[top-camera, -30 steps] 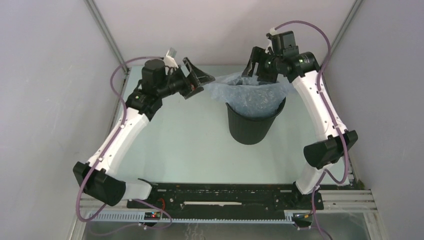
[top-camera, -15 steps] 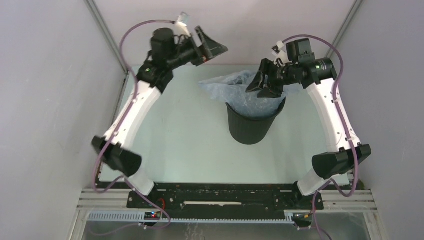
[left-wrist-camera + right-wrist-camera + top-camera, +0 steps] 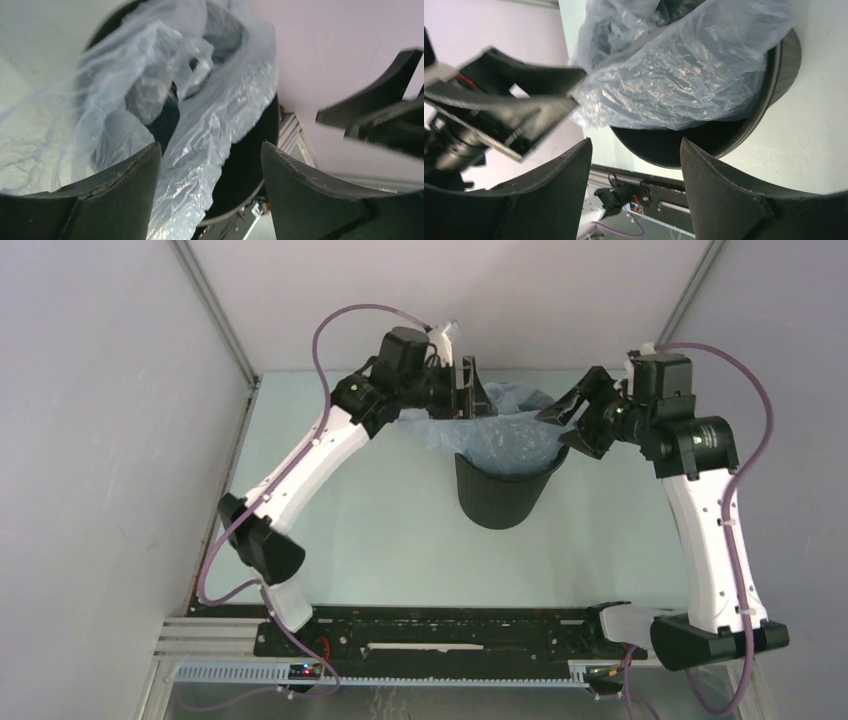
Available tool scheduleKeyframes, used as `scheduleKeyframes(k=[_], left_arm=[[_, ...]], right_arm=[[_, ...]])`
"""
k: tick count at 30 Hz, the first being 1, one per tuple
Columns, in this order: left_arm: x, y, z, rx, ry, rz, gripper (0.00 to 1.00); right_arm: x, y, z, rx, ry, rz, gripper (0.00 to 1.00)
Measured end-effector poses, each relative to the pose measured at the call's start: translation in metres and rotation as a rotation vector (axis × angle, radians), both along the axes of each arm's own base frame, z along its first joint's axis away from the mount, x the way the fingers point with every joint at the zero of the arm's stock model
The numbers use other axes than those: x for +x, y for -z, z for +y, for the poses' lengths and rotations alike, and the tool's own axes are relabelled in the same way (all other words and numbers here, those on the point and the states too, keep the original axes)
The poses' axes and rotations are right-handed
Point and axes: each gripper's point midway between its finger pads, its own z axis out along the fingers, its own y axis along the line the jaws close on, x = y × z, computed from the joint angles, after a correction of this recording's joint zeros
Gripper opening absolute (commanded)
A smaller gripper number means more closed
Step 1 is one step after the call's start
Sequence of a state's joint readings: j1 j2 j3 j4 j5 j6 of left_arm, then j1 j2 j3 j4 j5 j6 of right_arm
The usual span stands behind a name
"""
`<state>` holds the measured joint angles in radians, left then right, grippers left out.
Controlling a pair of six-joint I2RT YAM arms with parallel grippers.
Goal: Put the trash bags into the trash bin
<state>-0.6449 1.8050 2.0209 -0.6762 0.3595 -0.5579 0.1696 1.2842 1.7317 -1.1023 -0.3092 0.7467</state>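
The black trash bin (image 3: 500, 502) stands upright at the middle back of the table. The pale blue trash bag (image 3: 497, 432) lies crumpled in its mouth and spills over the far and left rim. My left gripper (image 3: 470, 390) is open at the bag's far-left edge. From the left wrist the bag (image 3: 200, 100) and bin rim (image 3: 252, 165) show beyond the spread left gripper (image 3: 210, 147), with nothing pinched. My right gripper (image 3: 562, 423) is open just right of the rim. The right wrist shows the bag (image 3: 684, 65), the bin (image 3: 744, 130) and the right gripper (image 3: 635, 142) holding nothing.
Grey enclosure walls (image 3: 100, 440) close in on both sides and the back. The black mounting rail (image 3: 450, 645) with the arm bases runs along the near edge. The pale table (image 3: 370, 530) lies bare around the bin's front.
The left arm swung right to the bag's far-left edge. The right gripper drew back to the right, off the bag. The bag still sits in the bin.
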Motion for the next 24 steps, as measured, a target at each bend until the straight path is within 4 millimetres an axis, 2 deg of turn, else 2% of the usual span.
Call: scheduleKeyframes(k=[4, 6, 9, 12, 17, 20, 24], left_arm=[[-0.030, 0.004, 0.006, 0.005, 0.033, -0.001, 0.74], [-0.040, 0.002, 0.009, -0.003, 0.042, -0.010, 0.73], [-0.046, 0.003, 0.008, -0.015, 0.054, -0.013, 0.65], [-0.055, 0.013, 0.003, -0.016, 0.076, 0.014, 0.63], [-0.076, 0.026, -0.015, -0.020, 0.140, 0.043, 0.57], [-0.089, 0.030, -0.023, -0.032, 0.171, 0.044, 0.56], [-0.107, 0.036, -0.023, -0.052, 0.201, 0.038, 0.58]], right_arm=[[-0.002, -0.009, -0.011, 0.019, 0.066, -0.034, 0.74], [0.004, -0.006, -0.012, 0.025, 0.093, -0.018, 0.75], [0.013, 0.005, -0.012, 0.028, 0.134, 0.029, 0.78], [0.017, 0.012, -0.007, -0.005, 0.188, 0.070, 0.78], [0.011, 0.006, 0.000, -0.082, 0.291, 0.094, 0.78], [0.005, 0.015, -0.007, -0.162, 0.368, 0.127, 0.78], [0.002, 0.033, -0.019, -0.308, 0.426, 0.152, 0.78]])
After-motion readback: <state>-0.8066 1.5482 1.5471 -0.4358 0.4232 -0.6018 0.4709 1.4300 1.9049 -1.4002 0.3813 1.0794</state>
